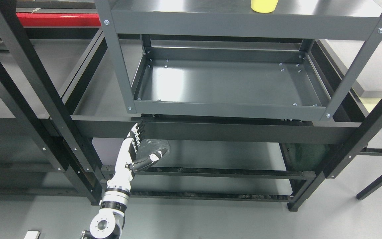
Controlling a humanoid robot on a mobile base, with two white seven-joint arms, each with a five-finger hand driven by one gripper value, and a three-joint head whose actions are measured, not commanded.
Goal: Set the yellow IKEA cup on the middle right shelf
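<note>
Cup (264, 5), yellow, standing upright on the top gray shelf (210, 6) toward its right side, only the lower part visible at the upper picture edge. Well apart from the hand, untouched, nothing beside it in view.

Left hand (140, 146) low in the picture, left of center, on a white and black arm (117, 186) coming up from the bottom edge. Fingers (139, 131) straight and held together, pointing up toward the black crossbeam (210, 131), tips reaching its upper edge. Thumb (154, 156) spread out to the right. Palm open wide, holding nothing. Contact with the beam not clear from this view.

Right arm nowhere in the picture.

Gray metal rack (117, 66) filling the middle of the view, with bolted uprights at both sides. Lower tray shelf (230, 83) of that rack bare, rimmed on all 4 sides, small screws at its corners. Black frame (38, 99) surrounding the gray rack, slanting posts on left and right, 2 thin black rails (210, 172) lower down behind the hand. Red bar (44, 20) across the upper left corner. Gray floor (244, 219) below. Small white object (31, 235) at the bottom edge, lower left, too cut off to identify.
</note>
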